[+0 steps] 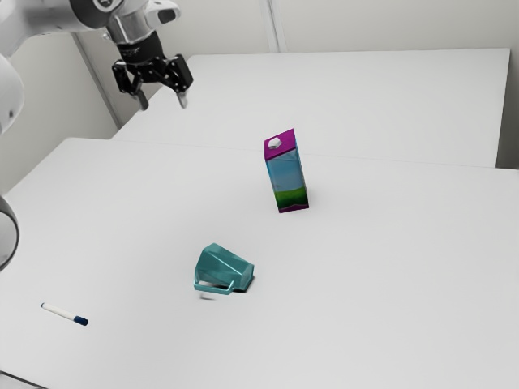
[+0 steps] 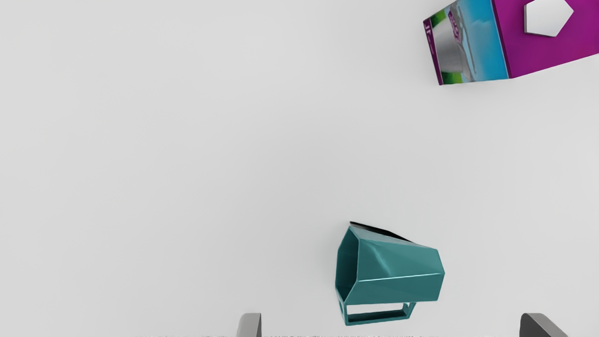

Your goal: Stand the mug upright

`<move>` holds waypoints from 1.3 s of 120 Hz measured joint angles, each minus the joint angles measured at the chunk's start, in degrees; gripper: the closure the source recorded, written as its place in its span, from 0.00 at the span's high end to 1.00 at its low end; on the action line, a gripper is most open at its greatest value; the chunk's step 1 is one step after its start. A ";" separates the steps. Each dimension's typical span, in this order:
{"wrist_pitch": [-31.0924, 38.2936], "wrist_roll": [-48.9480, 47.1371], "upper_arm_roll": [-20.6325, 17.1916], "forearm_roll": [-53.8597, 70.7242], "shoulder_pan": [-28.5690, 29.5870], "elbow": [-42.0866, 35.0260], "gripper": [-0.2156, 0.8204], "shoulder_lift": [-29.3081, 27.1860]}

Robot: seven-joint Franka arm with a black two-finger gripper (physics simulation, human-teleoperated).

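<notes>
Mug (image 2: 393,271), teal, glossy, faceted, on its side, squared handle

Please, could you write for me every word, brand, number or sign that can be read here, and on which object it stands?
No text can be read with certainty.
Carton, purple band along the bottom: pale lettering, too small to tell the letters.
Carton, picture side: small purple mark, perhaps lettering, too small to read.
Mug and marker: no writing that I can see.
</notes>
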 joint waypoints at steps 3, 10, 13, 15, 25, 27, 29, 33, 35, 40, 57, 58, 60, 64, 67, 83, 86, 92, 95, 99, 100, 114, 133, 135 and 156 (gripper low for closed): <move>-0.08 -0.03 -0.01 -0.31 -0.02 -0.01 0.79 -0.06; -0.01 -0.08 0.12 -0.81 -0.09 -1.27 0.79 -0.57; 0.26 -0.09 0.17 -1.00 -0.04 -2.49 0.79 -1.10; 0.49 -0.10 0.19 -1.12 -0.01 -3.53 0.79 -1.48; 1.79 0.15 0.22 -1.91 0.28 -9.51 0.79 -4.68; 2.02 0.36 0.23 -2.03 0.49 -10.48 0.79 -5.23; 2.35 0.65 0.22 -2.26 0.74 -11.88 0.79 -5.97; 3.19 1.37 0.17 -2.99 1.48 -14.91 0.79 -7.36; 3.68 1.83 0.12 -3.58 2.00 -16.55 0.79 -7.90; 5.08 3.14 -0.02 -5.62 3.59 -20.56 0.79 -8.75; 11.29 9.34 -2.33 -16.03 12.01 -34.56 0.79 -9.62; 11.73 9.78 -2.38 -16.78 12.42 -35.43 0.79 -9.65; 12.60 10.67 -2.43 -18.28 13.19 -37.07 0.79 -9.72; 14.29 12.50 -2.49 -21.24 14.65 -40.19 0.79 -9.94; 15.57 13.91 -2.51 -23.40 15.65 -42.96 0.79 -10.71; 21.42 21.53 -2.50 -33.46 20.13 -53.58 0.79 -13.37; 22.29 22.95 -2.50 -35.35 20.26 -54.73 0.79 -13.42; 23.74 25.84 -2.43 -39.15 19.59 -56.03 0.79 -12.58; 24.34 27.35 -2.32 -41.13 19.00 -56.34 0.79 -11.63; 25.04 29.39 -2.23 -43.73 18.24 -56.58 0.79 -10.33; 25.20 29.89 -2.20 -44.36 18.04 -56.62 0.79 -10.01; 26.64 36.42 -1.98 -52.14 15.23 -56.84 0.79 -6.89; 27.12 43.81 -1.96 -58.54 14.87 -56.94 0.79 -4.70; 27.10 44.51 -1.95 -59.05 14.93 -56.98 0.79 -4.56; 26.75 50.74 -1.87 -62.48 15.04 -58.93 0.79 -4.21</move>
